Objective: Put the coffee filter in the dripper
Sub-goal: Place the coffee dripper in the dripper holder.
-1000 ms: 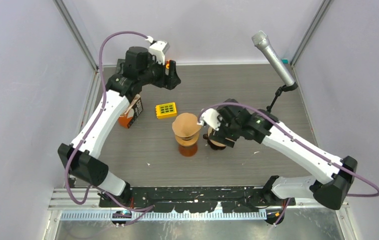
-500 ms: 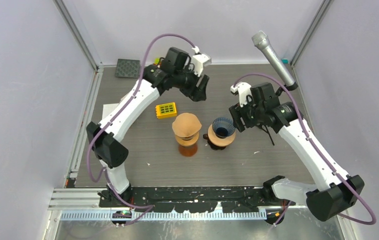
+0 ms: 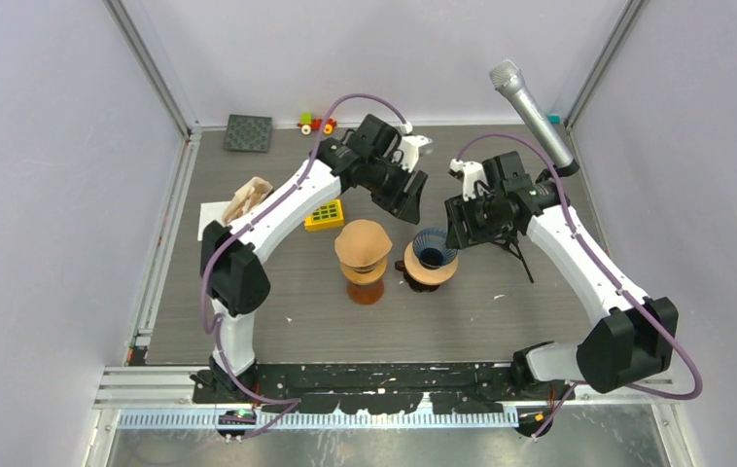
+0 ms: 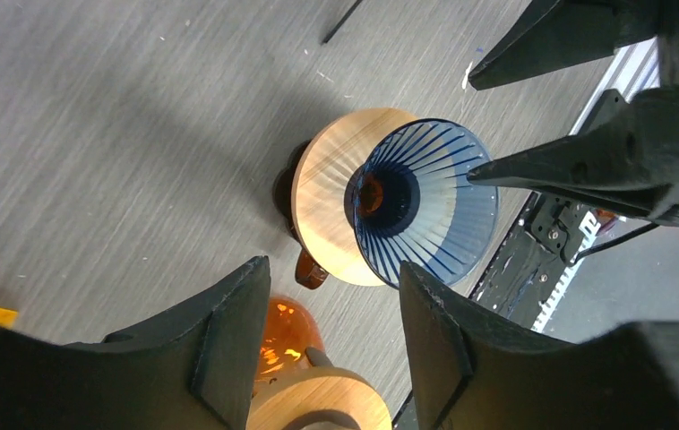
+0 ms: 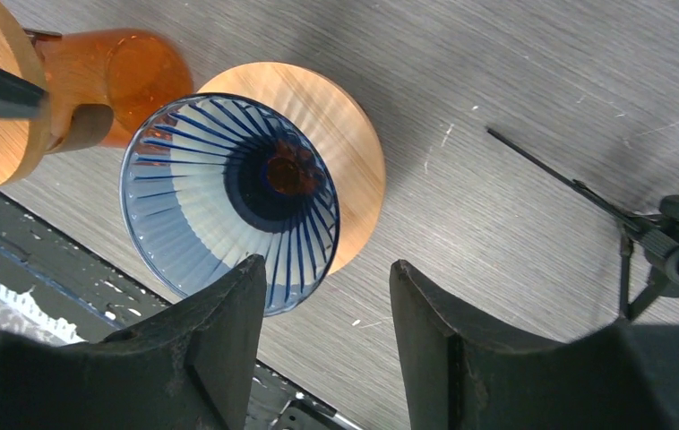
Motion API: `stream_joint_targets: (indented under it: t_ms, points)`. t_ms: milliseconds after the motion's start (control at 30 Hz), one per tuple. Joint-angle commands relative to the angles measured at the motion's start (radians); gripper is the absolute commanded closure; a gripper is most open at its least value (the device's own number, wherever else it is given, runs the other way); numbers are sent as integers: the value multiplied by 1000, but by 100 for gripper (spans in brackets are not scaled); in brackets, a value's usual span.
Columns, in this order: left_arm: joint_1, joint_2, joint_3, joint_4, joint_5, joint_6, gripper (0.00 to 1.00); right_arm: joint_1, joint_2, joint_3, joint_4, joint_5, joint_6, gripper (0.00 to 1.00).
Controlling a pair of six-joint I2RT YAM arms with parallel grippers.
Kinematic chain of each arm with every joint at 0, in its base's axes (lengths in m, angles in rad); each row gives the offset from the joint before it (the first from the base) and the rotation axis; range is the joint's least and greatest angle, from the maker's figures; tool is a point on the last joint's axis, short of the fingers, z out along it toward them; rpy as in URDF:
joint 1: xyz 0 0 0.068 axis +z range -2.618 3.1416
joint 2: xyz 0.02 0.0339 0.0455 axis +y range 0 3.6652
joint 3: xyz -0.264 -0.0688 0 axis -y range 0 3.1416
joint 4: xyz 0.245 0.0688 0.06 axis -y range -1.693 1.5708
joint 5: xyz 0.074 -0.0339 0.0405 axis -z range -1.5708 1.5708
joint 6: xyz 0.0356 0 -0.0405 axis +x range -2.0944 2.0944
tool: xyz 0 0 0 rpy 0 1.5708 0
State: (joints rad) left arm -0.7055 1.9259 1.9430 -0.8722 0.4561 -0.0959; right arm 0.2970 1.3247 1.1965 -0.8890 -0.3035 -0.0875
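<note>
Left arm [image 3: 272, 204] arches from its base rightward over the table and right arm [image 3: 588, 263] bends back leftward, so the two wrists face each other above the dripper [image 3: 433, 248]. Left gripper [image 3: 409, 199] and right gripper [image 3: 459, 226] hang partly spread and empty either side of that blue ribbed dripper, which stands on a round wooden base [image 5: 345, 134]. The apparent coffee filter [image 3: 248, 197], a tan folded piece, lies far left, well apart from both

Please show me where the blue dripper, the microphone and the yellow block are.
blue dripper [image 5: 228, 193], right wrist view, on its ribbed inner wall.
microphone [image 3: 537, 117], top view, on its grey body.
yellow block [image 3: 328, 214], top view, on its top face.
</note>
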Motion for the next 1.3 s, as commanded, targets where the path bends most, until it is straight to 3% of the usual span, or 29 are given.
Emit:
stream_joint_targets:
  t_ms: [0, 200, 500, 767, 1167, 1267]
  points:
    - [-22, 31, -9, 3, 4, -25, 44, -7, 19, 5, 27, -57, 26, 43]
    - [-43, 73, -25, -10, 21, -37, 44, -6, 52, -4, 34, -57, 27, 48]
    - [-62, 109, -35, -36, 5, -51, 54, -6, 73, -22, 51, -52, 43, 59]
    - [-69, 106, -67, -20, 13, -74, 67, -6, 79, -27, 73, -51, 67, 71]
    - [-71, 102, -114, 13, 27, -97, 100, -6, 58, -73, 127, -31, 76, 89]
    - [-71, 99, -133, 27, 25, -100, 100, -6, 41, -112, 159, -29, 71, 95]
